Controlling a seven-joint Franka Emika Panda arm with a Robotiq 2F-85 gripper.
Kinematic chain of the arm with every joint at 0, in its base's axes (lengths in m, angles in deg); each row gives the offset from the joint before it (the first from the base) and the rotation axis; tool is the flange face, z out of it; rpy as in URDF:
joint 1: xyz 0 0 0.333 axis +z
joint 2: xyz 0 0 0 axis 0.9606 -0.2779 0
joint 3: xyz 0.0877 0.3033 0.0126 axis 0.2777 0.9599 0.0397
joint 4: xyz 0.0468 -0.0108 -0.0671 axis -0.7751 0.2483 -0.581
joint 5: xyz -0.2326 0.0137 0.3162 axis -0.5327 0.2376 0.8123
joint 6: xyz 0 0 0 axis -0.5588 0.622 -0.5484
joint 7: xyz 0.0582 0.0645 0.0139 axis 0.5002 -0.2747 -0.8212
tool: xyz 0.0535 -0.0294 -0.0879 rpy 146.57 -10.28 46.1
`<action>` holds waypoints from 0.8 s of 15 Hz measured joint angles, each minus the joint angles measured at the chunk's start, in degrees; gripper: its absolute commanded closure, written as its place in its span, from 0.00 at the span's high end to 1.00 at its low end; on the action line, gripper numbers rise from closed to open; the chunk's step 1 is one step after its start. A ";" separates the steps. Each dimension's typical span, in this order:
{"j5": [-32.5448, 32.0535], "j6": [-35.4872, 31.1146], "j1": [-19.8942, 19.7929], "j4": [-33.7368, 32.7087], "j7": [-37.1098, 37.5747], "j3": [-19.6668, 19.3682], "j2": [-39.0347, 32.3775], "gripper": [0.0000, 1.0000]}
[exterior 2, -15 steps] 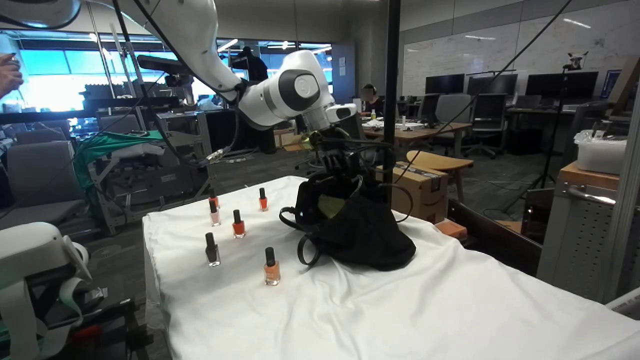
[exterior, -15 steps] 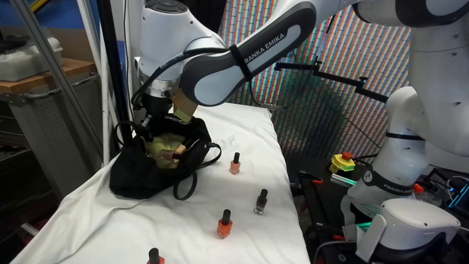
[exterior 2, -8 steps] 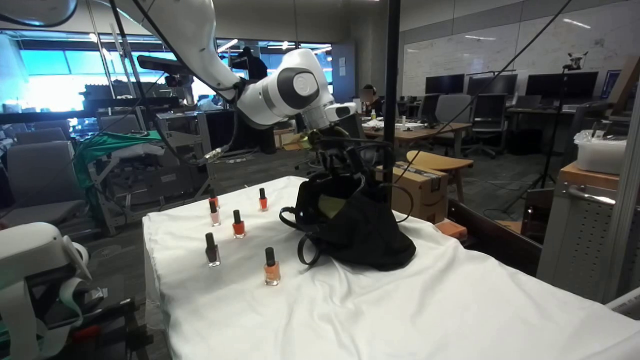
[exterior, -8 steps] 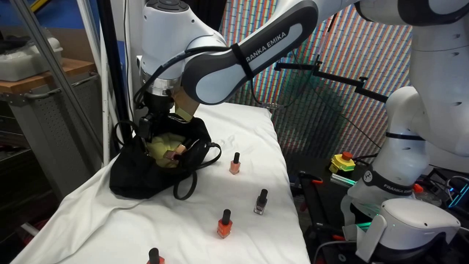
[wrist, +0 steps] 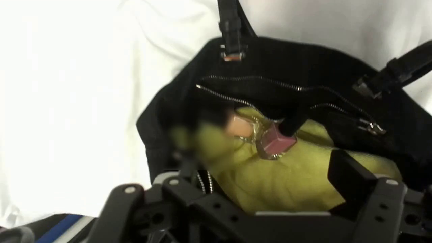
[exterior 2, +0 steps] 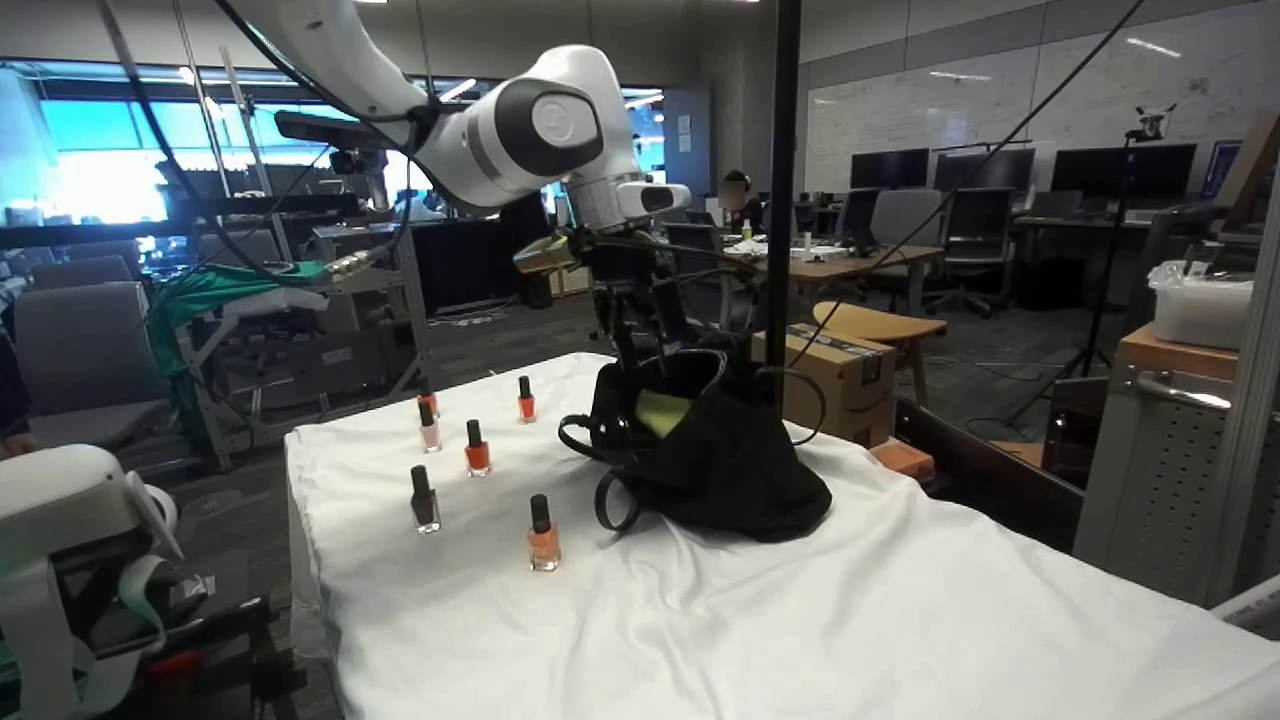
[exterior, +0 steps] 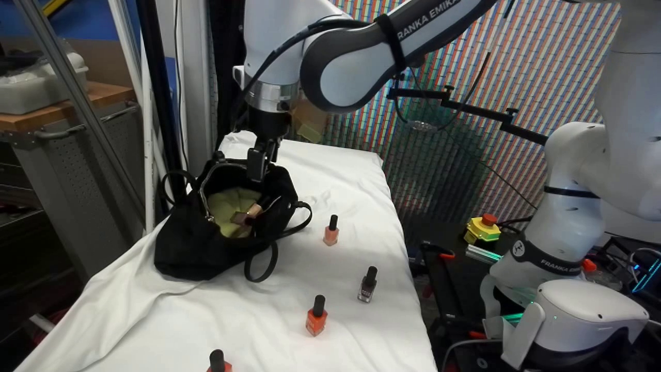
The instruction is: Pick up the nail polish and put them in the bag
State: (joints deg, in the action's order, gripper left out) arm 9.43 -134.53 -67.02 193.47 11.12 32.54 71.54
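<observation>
The black bag (exterior: 199,253) stands with its mouth facing up, showing a yellow-green lining. Inside it, the wrist view shows a peach nail polish (wrist: 242,127) and a pink nail polish (wrist: 278,143) with a black cap. My gripper (exterior: 264,166) is over the bag's mouth, open, with nothing held; its left finger is blurred in the wrist view. Several more bottles stand upright on the white cloth: peach (exterior 2: 544,546), dark (exterior 2: 426,510), red (exterior 2: 478,456), pale pink (exterior 2: 430,434), and two red-orange ones (exterior 2: 527,407) farther off, one partly hidden.
Bag straps (exterior: 262,266) loop out over the white-covered table (exterior: 372,346). A black pole (exterior 2: 785,200) rises behind the bag, near a cardboard box (exterior 2: 835,380). Beyond the table's edge are a white headset (exterior: 588,320) and a yellow-and-red button (exterior: 483,229).
The fingers have spread apart. My gripper has risen out of the bag and shifted toward the near-handle side, uncovering the bag's mouth. The bottles on the table have not moved.
</observation>
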 measured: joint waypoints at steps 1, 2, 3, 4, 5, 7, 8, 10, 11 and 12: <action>0.67 0.91 -0.38 1.96 -0.26 0.01 2.00 1.00; 1.32 1.81 -0.77 3.86 -0.33 0.02 3.91 1.00; 2.06 2.55 -1.17 5.63 -0.34 0.02 5.64 1.00; 2.97 3.18 -1.62 7.38 -0.34 0.03 7.29 1.00; 3.80 3.70 -2.07 9.03 -0.32 0.02 8.76 1.00; 5.40 4.31 -3.02 12.21 0.13 0.01 11.32 1.00; 5.99 4.34 -3.48 13.74 0.50 0.01 12.38 1.00; 7.00 4.24 -4.27 16.58 1.83 0.00 14.04 1.00; 7.42 4.08 -4.60 17.94 2.57 0.00 14.63 1.00; 7.82 3.86 -4.85 19.28 3.16 0.00 15.05 1.00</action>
State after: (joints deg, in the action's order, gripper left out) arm 17.25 -130.68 -71.87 212.75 14.28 32.54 86.60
